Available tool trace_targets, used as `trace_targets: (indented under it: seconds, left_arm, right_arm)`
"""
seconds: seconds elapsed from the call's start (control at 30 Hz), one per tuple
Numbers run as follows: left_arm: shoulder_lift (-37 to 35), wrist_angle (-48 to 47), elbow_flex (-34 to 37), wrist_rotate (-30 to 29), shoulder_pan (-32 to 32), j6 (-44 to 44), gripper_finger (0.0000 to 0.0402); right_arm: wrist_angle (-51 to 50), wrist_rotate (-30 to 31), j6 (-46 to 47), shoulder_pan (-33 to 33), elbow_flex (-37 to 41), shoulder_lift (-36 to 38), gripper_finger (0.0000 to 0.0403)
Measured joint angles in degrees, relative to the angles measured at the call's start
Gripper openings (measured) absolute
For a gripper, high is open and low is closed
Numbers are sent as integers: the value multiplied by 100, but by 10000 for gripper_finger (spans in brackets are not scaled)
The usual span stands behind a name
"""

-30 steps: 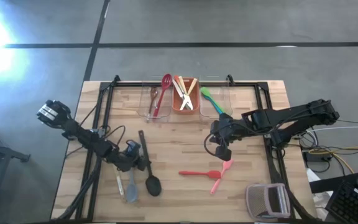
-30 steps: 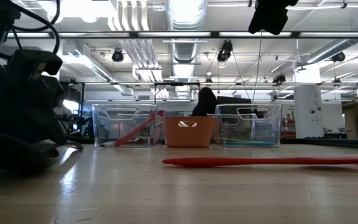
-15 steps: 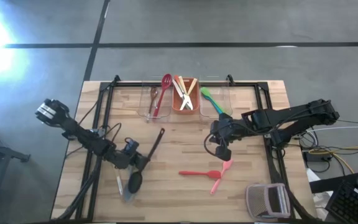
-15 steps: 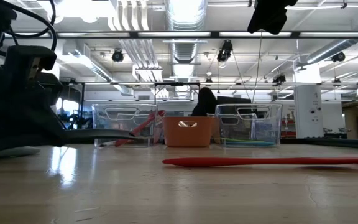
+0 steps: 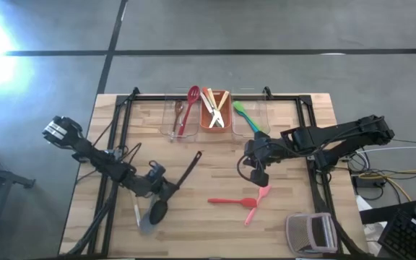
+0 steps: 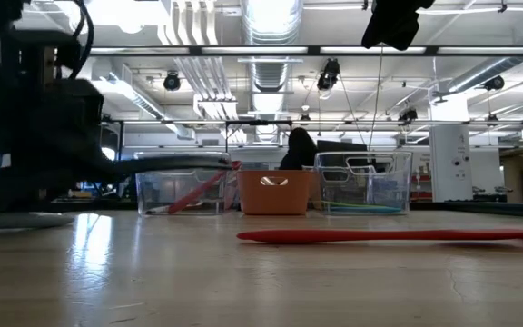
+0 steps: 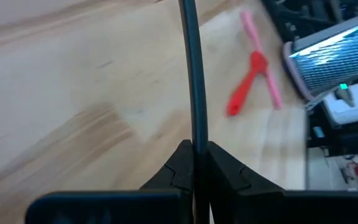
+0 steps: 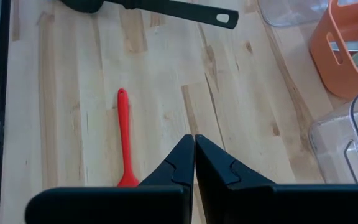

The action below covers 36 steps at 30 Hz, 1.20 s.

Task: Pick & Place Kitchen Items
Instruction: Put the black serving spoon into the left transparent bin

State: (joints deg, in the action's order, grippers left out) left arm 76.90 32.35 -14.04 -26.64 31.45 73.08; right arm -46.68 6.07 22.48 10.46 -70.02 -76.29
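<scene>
Black spoon (image 5: 173,189) pinched mid-table — left fingers (image 7: 182,163) closed.

Black spoon handle (image 7: 192,81) clamped between left gripper (image 7: 194,163) fingers, red spoon (image 7: 247,83) and pink spoon (image 7: 261,58) laid crossed on table (image 7: 73,93).

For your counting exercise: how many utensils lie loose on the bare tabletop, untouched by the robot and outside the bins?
4: a red spatula and a pink spoon crossing at centre-right, and a grey utensil and a light-handled one front left, beside the black spoon in the left fingers. Others may be hidden.
</scene>
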Motion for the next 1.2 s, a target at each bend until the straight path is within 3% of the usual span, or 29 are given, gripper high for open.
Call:
trace_targets:
  seconds: [0.3, 0.5, 0.7, 1.2]
  left_arm:
    - [-446, 48, -364, -50, -77, -747, 23]
    - [-1013, 58, -564, -135, -399, -1771, 23]
    - [-1618, -144, -708, -169, -1095, -2834, 23]
    - [-2290, -1043, -1522, 821, -2941, -4694, 23]
  right_arm:
    - [2, 0, 0, 0, 0, 0, 8]
    - [28, 0, 2, 0, 0, 0, 8]
    - [49, 0, 4, 4, 0, 0, 8]
    - [59, -1, 46, 4, 4, 0, 8]
